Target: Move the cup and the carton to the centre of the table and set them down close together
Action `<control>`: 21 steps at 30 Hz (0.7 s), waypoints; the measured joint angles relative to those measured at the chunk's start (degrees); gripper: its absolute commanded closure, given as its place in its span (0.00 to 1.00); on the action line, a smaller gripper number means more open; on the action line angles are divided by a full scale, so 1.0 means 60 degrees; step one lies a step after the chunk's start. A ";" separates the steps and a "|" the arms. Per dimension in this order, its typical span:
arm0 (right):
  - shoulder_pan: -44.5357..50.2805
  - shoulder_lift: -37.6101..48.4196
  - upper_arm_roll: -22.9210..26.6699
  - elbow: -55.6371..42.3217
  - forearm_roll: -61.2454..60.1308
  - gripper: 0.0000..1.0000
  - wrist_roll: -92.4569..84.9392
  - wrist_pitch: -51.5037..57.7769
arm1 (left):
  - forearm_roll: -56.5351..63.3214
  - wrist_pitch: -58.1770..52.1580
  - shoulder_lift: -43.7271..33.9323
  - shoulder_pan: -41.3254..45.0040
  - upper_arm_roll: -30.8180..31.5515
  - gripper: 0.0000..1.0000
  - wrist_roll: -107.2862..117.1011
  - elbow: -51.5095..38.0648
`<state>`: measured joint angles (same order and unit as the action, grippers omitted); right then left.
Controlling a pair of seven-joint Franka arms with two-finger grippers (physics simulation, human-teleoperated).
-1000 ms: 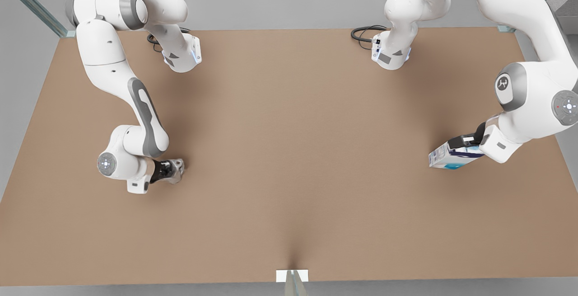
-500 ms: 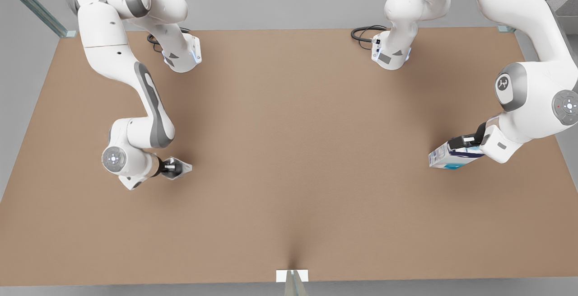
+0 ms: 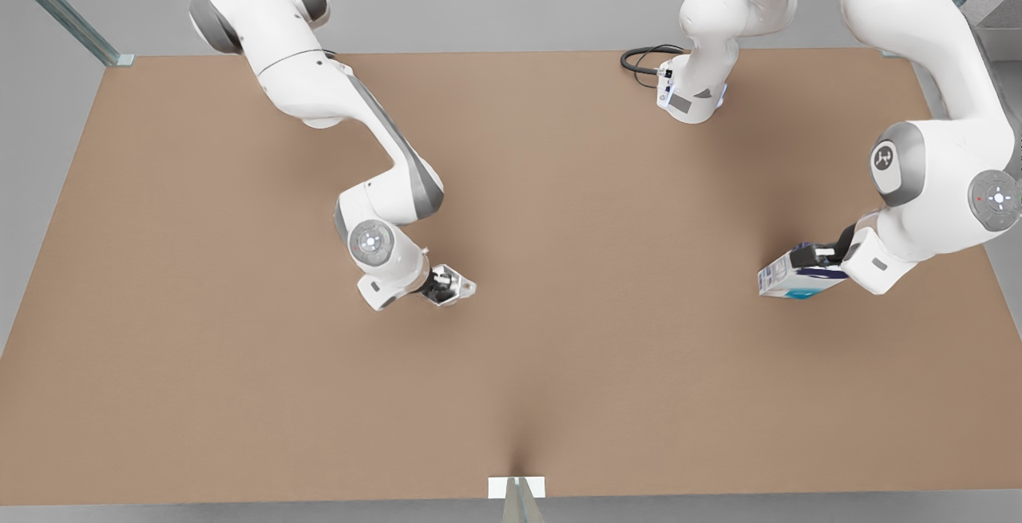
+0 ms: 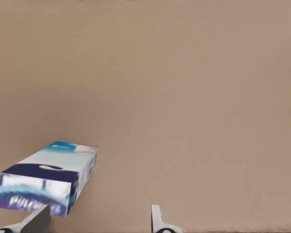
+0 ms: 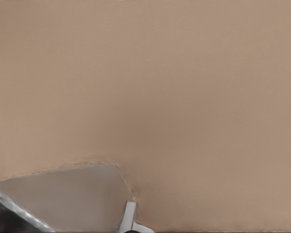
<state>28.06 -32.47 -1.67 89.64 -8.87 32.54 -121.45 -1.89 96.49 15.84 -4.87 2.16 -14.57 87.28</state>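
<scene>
The right pincer [image 3: 449, 283] held the cup [image 3: 453, 284] near the counter [image 3: 559, 363] centre, while the left pincer [image 3: 814, 255] was open at the carton [image 3: 792, 282] far off.

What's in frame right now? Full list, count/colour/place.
cup: 1, grey-silver, held in the right gripper near the table's middle, toward the front view's left.
carton: 1, white with blue, purple and teal print, near the table's edge on the front view's right, at the left gripper.
table: 1, tan-brown, under everything.
cable: 1, black, by the arm base on the front view's right.
right gripper: 1, shut on the cup.
left gripper: 1, at the carton; in the left wrist view its fingers stand apart with the carton beside one.
</scene>
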 measured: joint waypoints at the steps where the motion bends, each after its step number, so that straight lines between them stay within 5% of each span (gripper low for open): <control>1: 0.0247 -0.0175 0.0011 -0.0099 -0.0137 0.79 0.0290 -0.0069 | 0.0099 0.0016 0.0202 -0.0482 -0.0011 0.00 -0.2817 -0.0226; 5: 0.0809 -0.1015 0.0000 -0.1307 -0.0143 0.79 0.1444 -0.0092 | 0.0716 0.0701 -0.0060 -0.0592 -0.0487 0.00 -0.7446 -0.0021; 7: 0.1184 -0.1798 -0.0001 -0.2390 -0.0191 0.79 0.1919 -0.0120 | 0.0851 0.2606 -0.1028 -0.0625 -0.0457 0.00 -0.7460 0.2014; 10: 0.2116 -0.3280 0.0631 -0.4263 -0.0201 0.79 0.2209 -0.0152 | 0.0959 0.2832 -0.1386 -0.0586 -0.0091 0.00 -0.8210 0.3224; 21: 0.2241 -0.5712 0.1244 -0.6840 -0.0533 0.79 0.2096 -0.1307 | 0.1335 0.2815 -0.0873 -0.0841 0.0065 0.00 -1.1708 0.3252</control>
<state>41.51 -66.74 5.79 48.60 -12.07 45.12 -129.29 6.12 113.38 10.59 -9.92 2.55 -84.81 106.79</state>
